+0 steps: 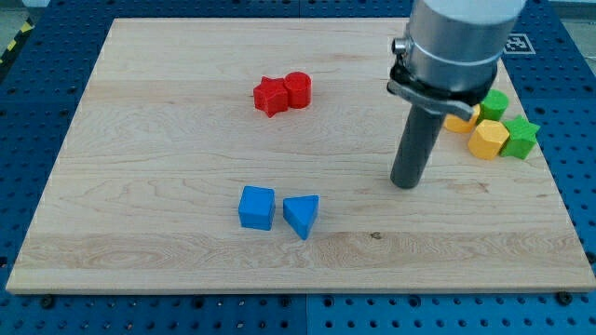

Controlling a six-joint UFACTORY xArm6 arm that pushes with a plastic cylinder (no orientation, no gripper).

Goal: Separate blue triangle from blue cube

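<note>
Red blocks (282, 93) beyond blue pair (277, 211)

Setting: robotics lab bench.
Evidence, edges of frame: blue perforated base (56, 37) under wooden board (168, 242).
Evidence, upper right: fiducial marker (518, 43), grey robot arm (456, 46).

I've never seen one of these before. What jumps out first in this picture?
The big grey arm at the view's upper right, ending in a dark rod whose tip rests on the wooden board. Well to its left, near the bottom, the blue cube and blue triangle sit side by side. Red blocks cluster near the top.
</note>
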